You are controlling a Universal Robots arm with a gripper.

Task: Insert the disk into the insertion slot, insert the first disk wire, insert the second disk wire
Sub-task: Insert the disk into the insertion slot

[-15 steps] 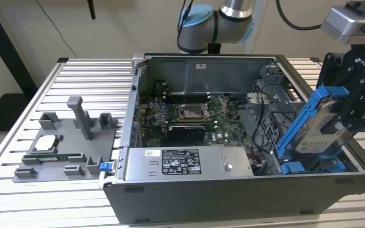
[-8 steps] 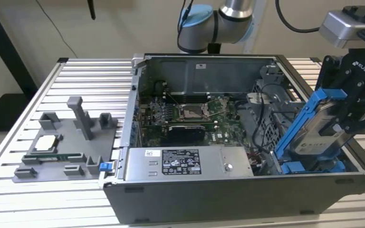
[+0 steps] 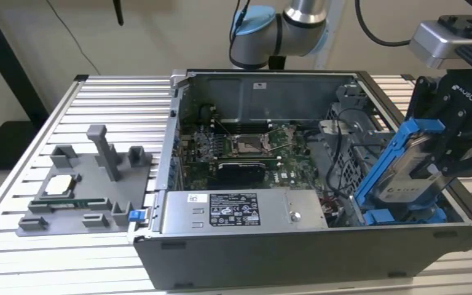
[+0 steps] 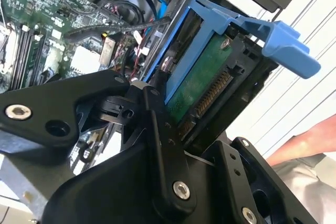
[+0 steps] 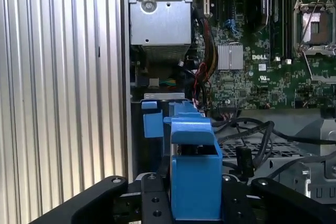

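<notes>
My gripper [image 3: 439,161] is shut on the disk [image 3: 405,179], a silver-grey drive in a bright blue carrier frame. The disk stands steeply tilted, almost on edge, at the open case's end on the exterior view's right. Its lower end is down at the insertion slot [image 3: 400,216], a grey bay with blue fittings. In the second wrist view the black fingers [image 4: 155,119] clamp the disk [image 4: 202,85] with its green circuit board and connector showing. The first wrist view looks along the blue carrier [image 5: 197,177] toward the slot [image 5: 153,123]. Black cables [image 5: 252,135] lie loose beside the bay.
The open computer case [image 3: 302,258] lies on a slatted metal table [image 3: 23,258]. Inside it are the motherboard [image 3: 244,147] and a labelled grey power-supply box [image 3: 244,212]. A grey fixture [image 3: 88,184] with parts sits at the exterior view's left. A person's arm [image 4: 315,140] is close by.
</notes>
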